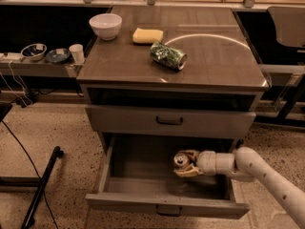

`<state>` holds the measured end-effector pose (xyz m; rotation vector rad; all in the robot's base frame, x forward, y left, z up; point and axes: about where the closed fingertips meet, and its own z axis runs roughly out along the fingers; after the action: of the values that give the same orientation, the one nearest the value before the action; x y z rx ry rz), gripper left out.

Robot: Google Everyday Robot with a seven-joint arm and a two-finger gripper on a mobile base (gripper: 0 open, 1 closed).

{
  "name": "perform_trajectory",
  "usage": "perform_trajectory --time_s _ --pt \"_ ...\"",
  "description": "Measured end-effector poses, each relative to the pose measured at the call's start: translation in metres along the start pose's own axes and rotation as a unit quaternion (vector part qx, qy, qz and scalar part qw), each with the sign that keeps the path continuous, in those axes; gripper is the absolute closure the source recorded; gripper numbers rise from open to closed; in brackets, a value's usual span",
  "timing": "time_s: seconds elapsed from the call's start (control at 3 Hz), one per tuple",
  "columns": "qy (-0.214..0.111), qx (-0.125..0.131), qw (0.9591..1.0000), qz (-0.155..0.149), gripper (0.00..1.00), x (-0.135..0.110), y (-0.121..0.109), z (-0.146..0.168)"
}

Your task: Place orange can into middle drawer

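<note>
The orange can [180, 161] stands upright with its silver top showing, inside the open middle drawer [128, 190], right of the drawer's centre. My gripper [187, 163] reaches in from the right on the white arm and its fingers are opening around the can. I cannot tell whether the can rests on the drawer floor or hangs just above it.
On the cabinet top lie a green leaf-patterned can [167, 56] on its side, a yellow sponge [147, 35] and a white bowl [105, 26]. A closed grey drawer [169, 121] sits above the open one. Bowls and a cup [76, 53] stand on a shelf at left.
</note>
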<state>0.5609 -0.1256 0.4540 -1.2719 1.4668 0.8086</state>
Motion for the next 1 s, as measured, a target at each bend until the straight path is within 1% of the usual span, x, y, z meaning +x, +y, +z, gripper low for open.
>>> perform_trajectory --time_s 0.67,1.0 --pt "0.0 0.0 1.0 0.0 0.36 0.0 0.0 0.0001" --pt "0.0 0.0 1.0 0.0 0.05 0.0 0.0 0.0001"
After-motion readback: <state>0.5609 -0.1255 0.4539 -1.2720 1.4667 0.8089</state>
